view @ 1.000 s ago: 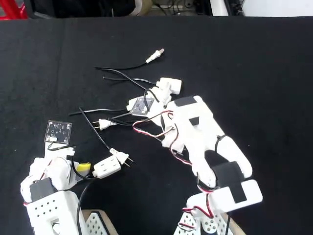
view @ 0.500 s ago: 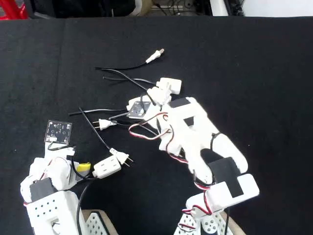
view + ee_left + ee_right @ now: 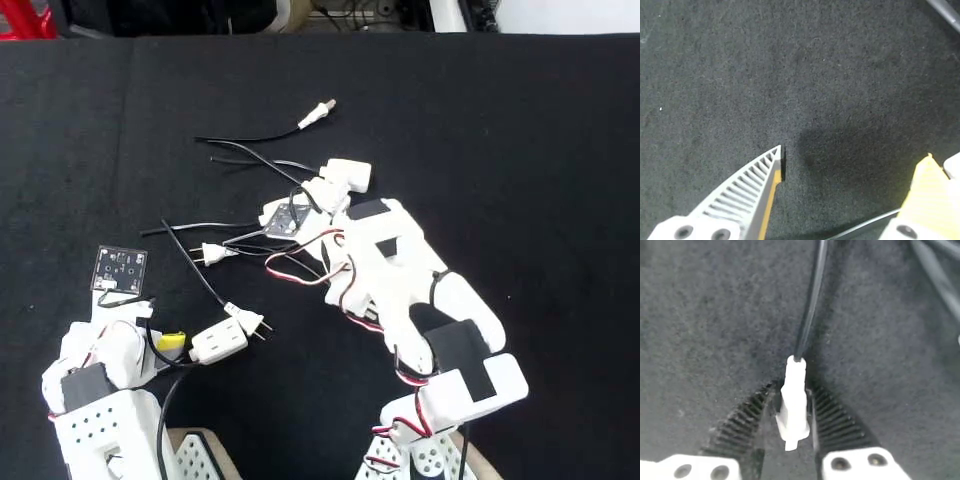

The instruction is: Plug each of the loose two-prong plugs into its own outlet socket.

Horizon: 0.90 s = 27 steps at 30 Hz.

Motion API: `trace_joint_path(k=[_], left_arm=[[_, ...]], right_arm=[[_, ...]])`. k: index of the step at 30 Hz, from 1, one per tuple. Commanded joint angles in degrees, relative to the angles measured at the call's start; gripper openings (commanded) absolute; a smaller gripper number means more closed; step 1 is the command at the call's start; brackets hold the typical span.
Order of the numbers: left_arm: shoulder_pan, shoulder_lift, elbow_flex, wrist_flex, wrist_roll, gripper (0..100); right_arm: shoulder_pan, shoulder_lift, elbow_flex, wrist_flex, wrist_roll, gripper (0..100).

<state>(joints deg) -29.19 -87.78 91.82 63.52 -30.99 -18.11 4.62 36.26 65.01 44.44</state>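
Black cloth (image 3: 520, 150) covers the bench. Near bench centre, the right gripper (image 3: 791, 390) is closed narrow on a white plug (image 3: 794, 407), with one finger on either side. The plug's black cord (image 3: 812, 300) leads off across the cloth. At the near-left corner the left gripper (image 3: 855, 155) is spread wide over bare cloth, holding nothing. An outlet socket (image 3: 218, 342) lies just beside the left arm. A two-prong plug (image 3: 248, 322) sits against it with prongs bare. The second loose plug (image 3: 213, 253) is left of centre. The third loose plug (image 3: 317, 115) is toward the far edge.
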Motion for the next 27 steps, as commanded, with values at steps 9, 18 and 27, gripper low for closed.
trace_joint_path(k=[9,18,27], left_arm=[[0.66,-0.26,-0.4,-1.14,-0.53,40],[0.66,-0.26,-0.4,-1.14,-0.53,40],[0.66,-0.26,-0.4,-1.14,-0.53,40]], right_arm=[[-0.88,-12.44,5.14,-1.41,-4.31,0.9],[-2.11,-26.07,8.31,3.08,-4.31,1.1],[-8.7,-55.96,9.1,5.71,-11.87,1.1]])
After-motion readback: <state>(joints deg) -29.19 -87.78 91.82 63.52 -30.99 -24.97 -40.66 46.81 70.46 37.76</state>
